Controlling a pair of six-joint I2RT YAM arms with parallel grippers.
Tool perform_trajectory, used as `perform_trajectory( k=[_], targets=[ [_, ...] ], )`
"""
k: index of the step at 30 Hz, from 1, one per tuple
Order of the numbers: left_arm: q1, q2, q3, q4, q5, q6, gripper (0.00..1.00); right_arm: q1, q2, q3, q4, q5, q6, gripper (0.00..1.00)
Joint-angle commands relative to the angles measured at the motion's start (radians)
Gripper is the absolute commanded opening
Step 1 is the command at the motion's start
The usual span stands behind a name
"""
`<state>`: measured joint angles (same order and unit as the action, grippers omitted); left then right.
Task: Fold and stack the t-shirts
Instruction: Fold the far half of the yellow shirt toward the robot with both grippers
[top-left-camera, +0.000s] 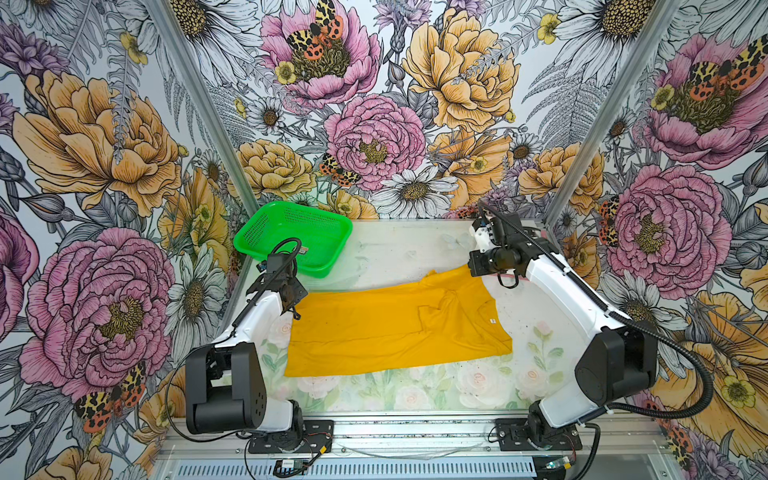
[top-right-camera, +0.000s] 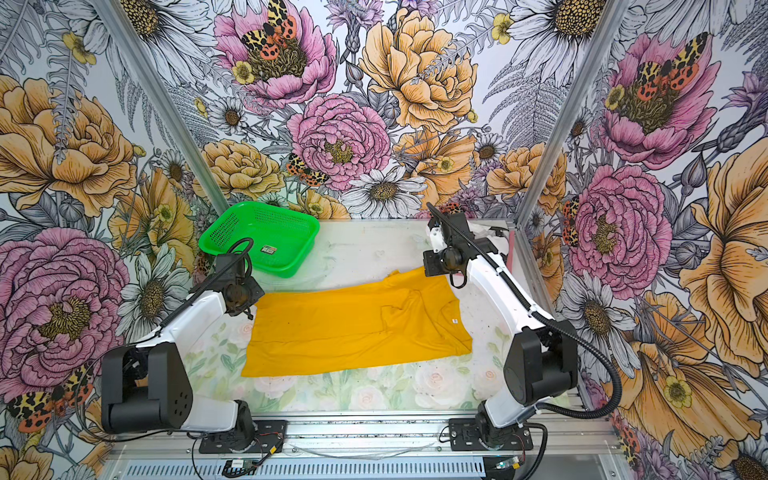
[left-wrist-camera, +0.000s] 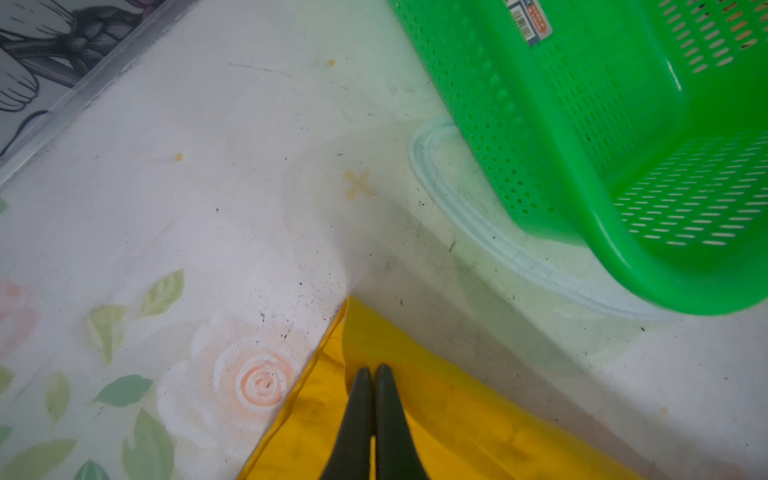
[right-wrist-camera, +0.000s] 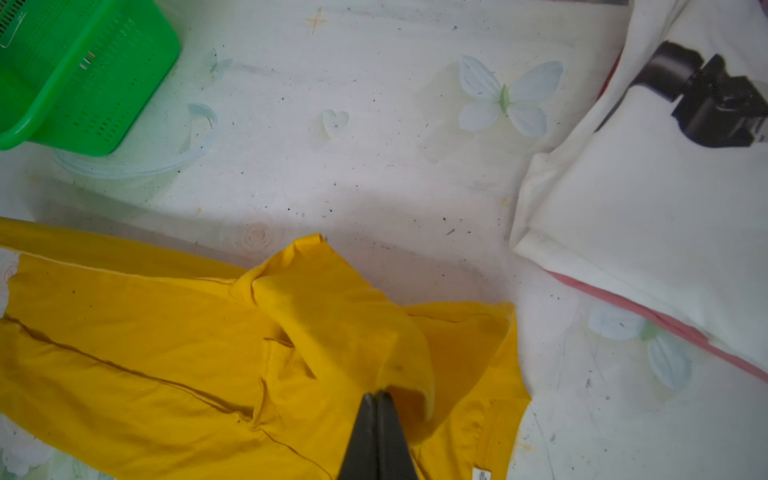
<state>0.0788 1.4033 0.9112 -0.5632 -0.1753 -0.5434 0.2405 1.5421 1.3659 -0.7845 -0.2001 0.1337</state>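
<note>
In both top views a mustard-yellow t-shirt (top-left-camera: 374, 332) (top-right-camera: 332, 332) lies spread across the table, with one sleeve folded onto its body and a white neck label (top-left-camera: 491, 320) at the right. My left gripper (left-wrist-camera: 373, 368) (top-left-camera: 296, 313) is shut on the shirt's far left corner, which hangs slightly off the table. My right gripper (right-wrist-camera: 377, 394) is shut on a lifted fold of the yellow t-shirt (right-wrist-camera: 332, 316) at its far right shoulder. A folded white t-shirt with a black camera print (right-wrist-camera: 644, 208) lies on a pink t-shirt (right-wrist-camera: 665, 328) at the back right.
A green mesh basket (top-left-camera: 320, 270) (left-wrist-camera: 623, 270) (right-wrist-camera: 83, 104) stands tilted at the back left, close behind the left gripper, with only a sticker inside. Floral walls and aluminium posts close in the table. Both arm bases sit on the front rail.
</note>
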Motion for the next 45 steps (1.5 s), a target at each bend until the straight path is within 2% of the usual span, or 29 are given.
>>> perform_trajectory(
  k=[1, 9, 19, 29, 38, 45],
  targets=[
    [0.01, -0.039, -0.029, -0.004, 0.003, -0.009, 0.0, -0.004, -0.086, -0.08, 0.05, -0.009, 0.032, 0.0],
    [0.021, -0.116, -0.105, -0.015, 0.019, -0.014, 0.0, -0.002, -0.236, -0.269, 0.053, 0.009, 0.064, 0.0],
    [0.02, -0.199, -0.168, -0.032, 0.067, -0.014, 0.0, -0.003, -0.377, -0.414, 0.048, 0.034, 0.109, 0.0],
    [0.009, -0.296, -0.242, -0.077, 0.082, -0.017, 0.0, 0.01, -0.409, -0.513, 0.049, 0.03, 0.153, 0.0],
    [-0.083, -0.358, -0.261, -0.147, 0.0, -0.065, 0.0, 0.012, -0.37, -0.512, 0.048, 0.062, 0.161, 0.0],
    [-0.157, -0.37, -0.255, -0.209, -0.13, -0.108, 0.0, 0.012, -0.381, -0.516, 0.048, 0.063, 0.162, 0.0]
  ],
)
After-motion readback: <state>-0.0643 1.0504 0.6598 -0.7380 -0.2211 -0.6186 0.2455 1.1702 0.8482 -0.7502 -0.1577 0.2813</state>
